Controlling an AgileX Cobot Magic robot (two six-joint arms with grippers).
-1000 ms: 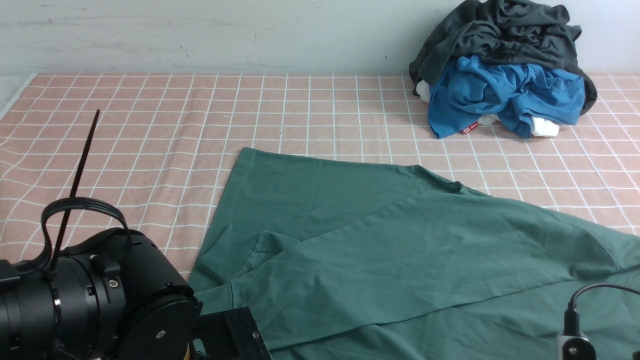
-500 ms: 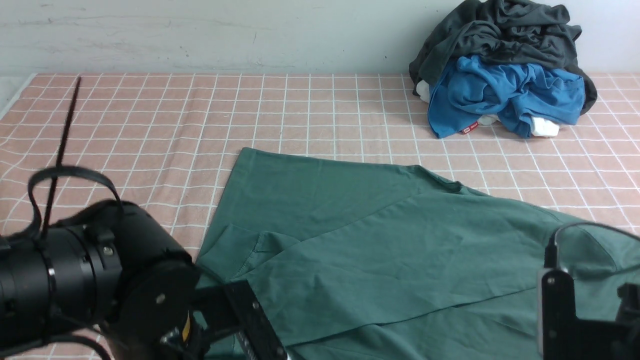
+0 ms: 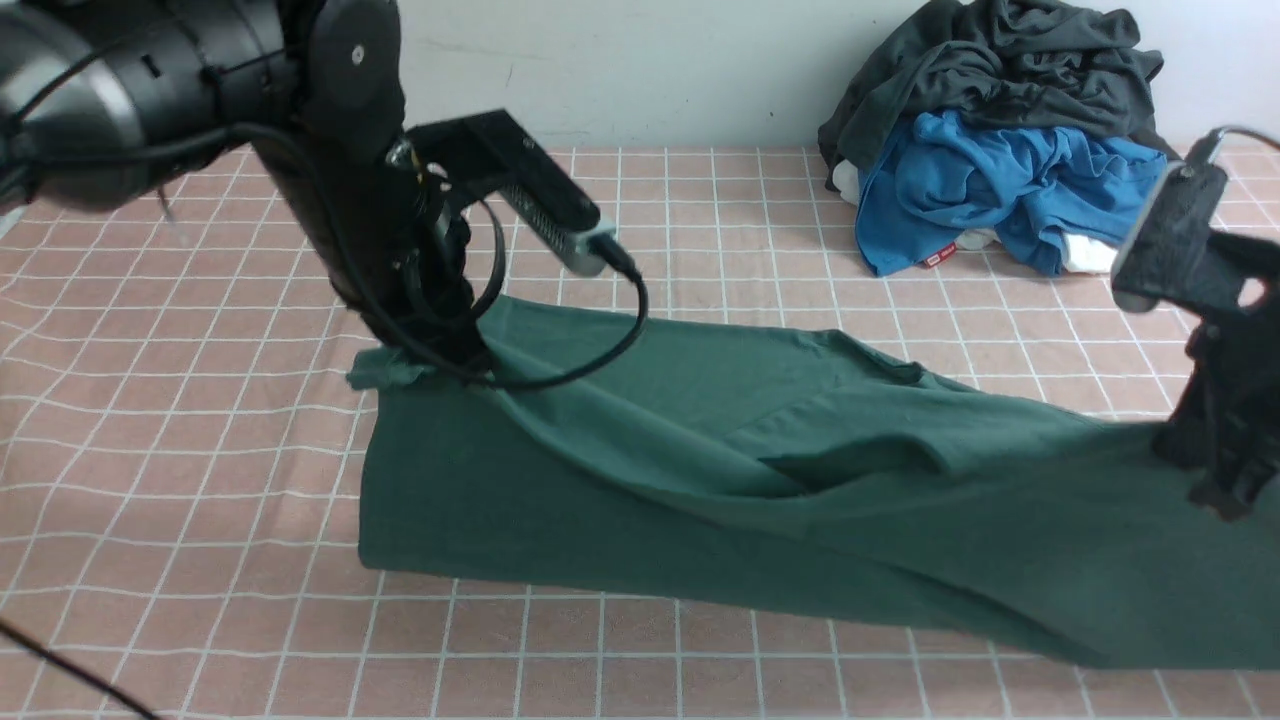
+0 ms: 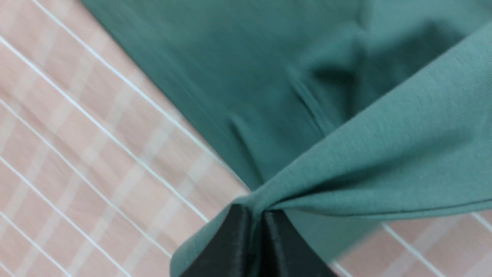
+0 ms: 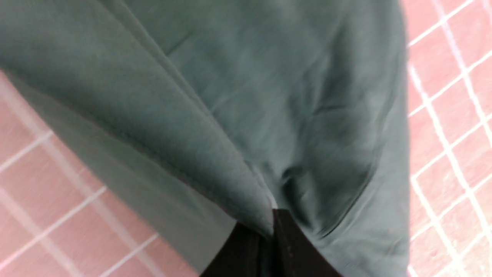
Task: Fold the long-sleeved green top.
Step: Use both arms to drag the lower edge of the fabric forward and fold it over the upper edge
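Note:
The green long-sleeved top (image 3: 700, 500) lies across the middle of the table, its near half lifted and doubled toward the far side in a long fold. My left gripper (image 3: 440, 365) is shut on a bunched corner of it at the fold's left end; the left wrist view shows that gripper (image 4: 256, 211) with the top (image 4: 384, 154) pinched between its black fingers. My right gripper (image 3: 1215, 485) is shut on the fabric at the right end, and in the right wrist view the gripper (image 5: 271, 221) pinches a ridge of the top (image 5: 250, 96). No logo shows.
A pile of clothes sits at the far right against the wall: a dark charcoal-grey garment (image 3: 1000, 60) over a bright blue one (image 3: 1010, 180). The pink checked tablecloth (image 3: 200, 450) covers the table. The left arm's cable (image 3: 600, 340) hangs over the top.
Both arms rose from the near edge and swung toward the far side, carrying the top's near edge up and over. The right gripper closed on the fabric.

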